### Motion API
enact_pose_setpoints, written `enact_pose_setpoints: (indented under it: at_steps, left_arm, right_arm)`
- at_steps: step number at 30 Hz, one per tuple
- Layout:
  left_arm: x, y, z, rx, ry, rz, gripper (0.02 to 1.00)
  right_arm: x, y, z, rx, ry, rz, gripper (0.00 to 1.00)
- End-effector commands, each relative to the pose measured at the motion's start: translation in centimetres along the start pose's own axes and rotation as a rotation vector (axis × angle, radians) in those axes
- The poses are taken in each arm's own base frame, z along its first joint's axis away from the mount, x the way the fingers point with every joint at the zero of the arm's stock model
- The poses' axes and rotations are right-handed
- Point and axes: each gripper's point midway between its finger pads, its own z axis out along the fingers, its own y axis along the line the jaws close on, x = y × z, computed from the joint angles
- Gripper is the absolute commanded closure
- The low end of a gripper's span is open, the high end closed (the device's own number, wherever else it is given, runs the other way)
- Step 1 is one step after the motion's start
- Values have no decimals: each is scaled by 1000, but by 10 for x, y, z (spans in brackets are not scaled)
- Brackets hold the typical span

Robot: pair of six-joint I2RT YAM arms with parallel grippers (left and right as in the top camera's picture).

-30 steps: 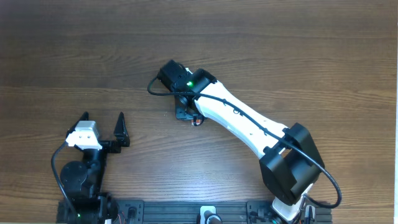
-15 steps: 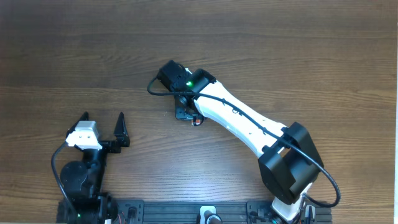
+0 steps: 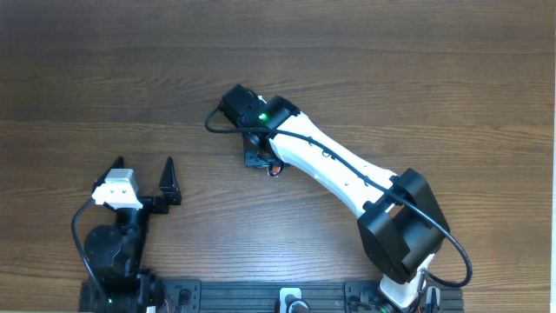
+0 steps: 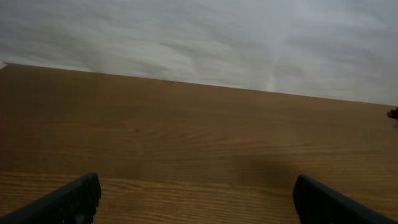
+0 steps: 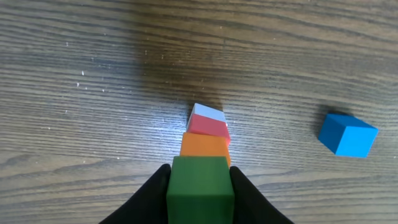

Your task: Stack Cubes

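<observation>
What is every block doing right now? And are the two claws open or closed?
green cube: being let go, on top, over the orange cube
orange cube: stacked on the red cube
red cube: stacked on the white cube
white cube: at the bottom
blue cube: lying alone, apart from the others
right gripper: opening to let go of the green cube
left gripper: open, empty
</observation>
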Motion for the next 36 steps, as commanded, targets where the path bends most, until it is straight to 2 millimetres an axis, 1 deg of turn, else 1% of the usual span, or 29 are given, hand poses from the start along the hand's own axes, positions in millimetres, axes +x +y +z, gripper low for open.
enact_pose_setpoints:
  at_steps: [1,5,10,14,15,18,23,25,27,30,32,36]
  left_arm:
    - [2,-3,0,17,-2,16,18]
    - [2,-3,0,17,-2,16,18]
    - [2,-3,0,17,-2,16,18]
    - [2,-3,0,17,-2,16,20]
    - [2,-3,0,17,-2,16,20]
    - [2,-3,0,17,-2,16,18]
    - [2,-3,0,17,-2,16,23]
    - [2,-3,0,17,-2,16,18]
    - [2,-3,0,17,-2,16,20]
    - [2,-3,0,17,-2,16,20]
    - [2,-3,0,17,-2,16,20]
    - [2,-3,0,17,-2,16,23]
  right_arm:
    - [-6,0,1,0,-5,4,673]
    - [-6,0,1,0,-5,4,599]
    - [-7,-2,1,1,-6,11,450]
    - [-13,-8,0,2,-8,16,220]
    - [-15,-9,-2,1,-11,14,134]
    - [-23,-10,-16,-12,-32,-4,9]
    - [-35,-11,-59,-27,-94,-26,9]
    - [-35,-19,-77,-18,-110,-22,7]
    - [-34,-33,-89,-3,-117,-2,9]
    - [-30,-62,-96,30,-87,47,7]
    - [-27,-77,-95,50,-66,75,7]
    - [-21,-103,-80,90,-13,115,7]
